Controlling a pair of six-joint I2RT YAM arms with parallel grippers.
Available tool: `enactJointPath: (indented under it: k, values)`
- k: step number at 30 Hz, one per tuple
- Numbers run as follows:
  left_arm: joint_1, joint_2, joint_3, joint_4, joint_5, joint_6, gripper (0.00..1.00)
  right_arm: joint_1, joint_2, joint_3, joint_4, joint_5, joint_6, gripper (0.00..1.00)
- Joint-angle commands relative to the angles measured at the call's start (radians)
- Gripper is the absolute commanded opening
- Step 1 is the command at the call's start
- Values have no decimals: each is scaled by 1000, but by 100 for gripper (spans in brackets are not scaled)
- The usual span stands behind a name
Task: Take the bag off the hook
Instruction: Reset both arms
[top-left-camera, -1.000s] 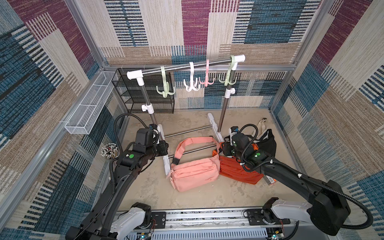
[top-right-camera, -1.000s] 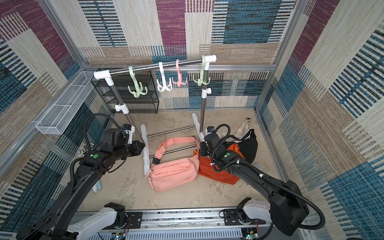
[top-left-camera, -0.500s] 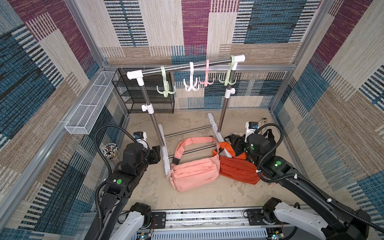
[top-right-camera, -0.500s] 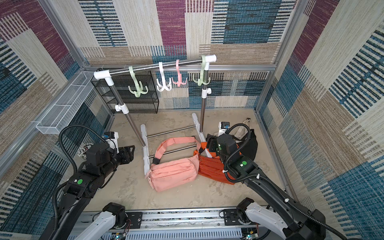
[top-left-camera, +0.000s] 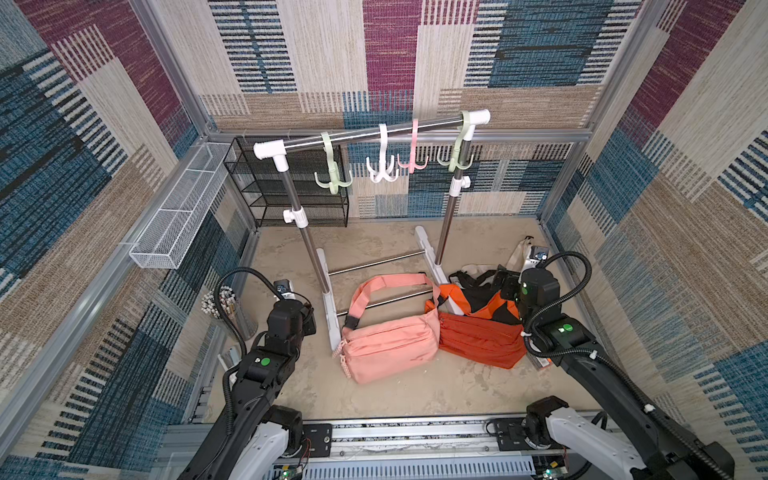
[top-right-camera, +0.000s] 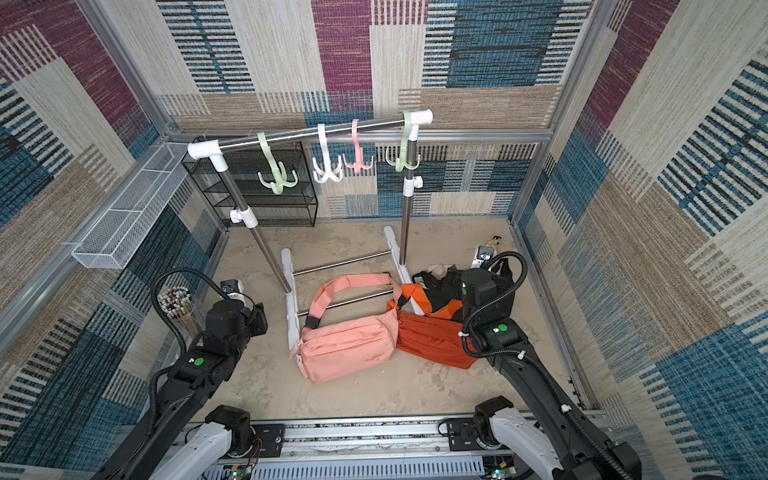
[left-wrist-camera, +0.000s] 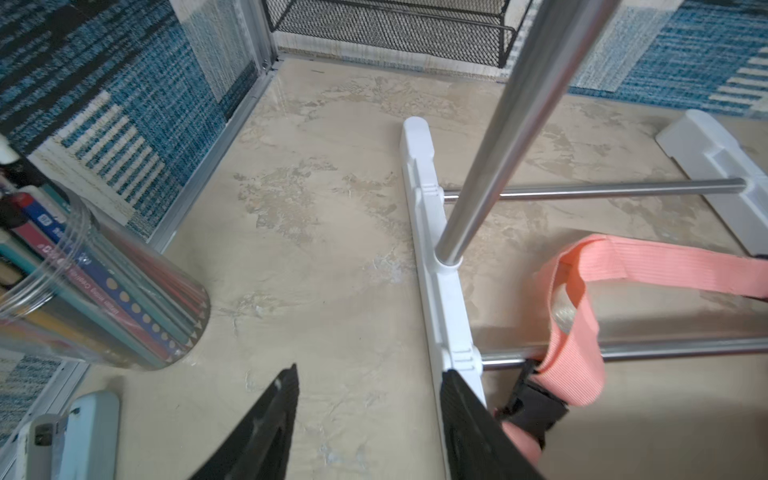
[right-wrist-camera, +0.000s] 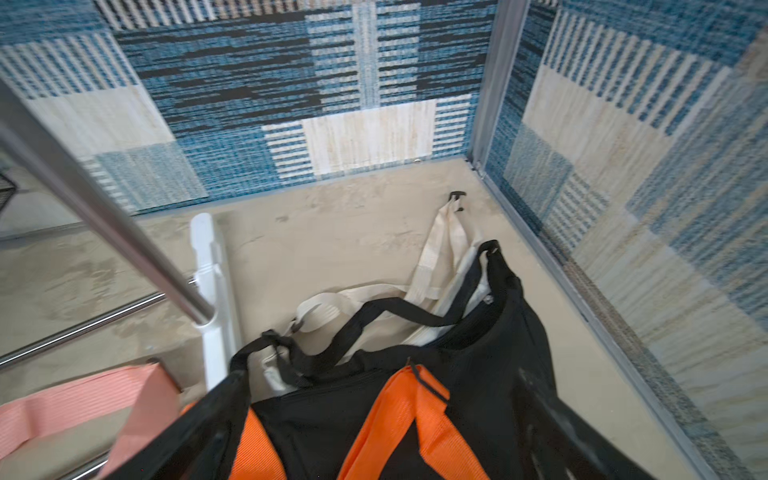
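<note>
View from above into a cell with patterned carpet walls and a sandy bench. A clothes rack (top-left-camera: 365, 135) is standing at the middle of the bench, and four hooks are hanging from its top rail: a green hook (top-left-camera: 332, 176), a white hook (top-left-camera: 380, 170), a pink hook (top-left-camera: 412, 160) and a second green hook (top-left-camera: 455, 160) at the rail's end.

The pink bag (top-left-camera: 390, 347) is lying flat on the bench in front of the rack, well below the hooks. Its strap (left-wrist-camera: 577, 332) is draping over the rack's lower crossbar (left-wrist-camera: 685, 347). The orange bag (top-left-camera: 478, 336) is lying just beside it, touching its side, in both top views. Behind the orange one, a black bag (right-wrist-camera: 478, 374) is lying partly on top of a cream bag (right-wrist-camera: 440, 257).

I am holding my left arm (top-left-camera: 266, 365) near the rack's white foot (left-wrist-camera: 436, 266). My left jaws are standing partly apart with only bare bench between them, gripping nothing. A clear cup of pencils (left-wrist-camera: 95, 291) is standing close by.

I am holding my right arm (top-left-camera: 561, 332) over the black and orange bags. My right jaws are spreading wide and are gripping nothing; the bags are lying beneath them.

A black mesh shelf (top-left-camera: 299, 187) is standing against the back wall.
</note>
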Motion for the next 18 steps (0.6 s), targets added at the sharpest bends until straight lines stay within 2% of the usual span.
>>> enactJointPath:
  k: [1,3,6,10,12,15,18]
  values:
    - [18,7,-78,269,-127,-5,62,-92,42,-35,136,-44,-65,100]
    - [40,48,-144,402,-169,-1,63,-158,68,-131,308,-38,-127,100]
    - [83,166,-196,569,-157,0,63,-249,115,-285,589,-75,-159,100]
    - [109,338,-192,718,-154,64,64,-304,236,-335,719,-84,-97,100]
    - [134,417,-227,869,-107,96,65,-305,279,-406,885,-128,-123,100]
    - [172,533,-258,1076,-31,169,67,-311,340,-518,1183,-264,-191,100]
    - [208,572,-264,1160,135,250,68,-322,387,-525,1294,-412,-222,100]
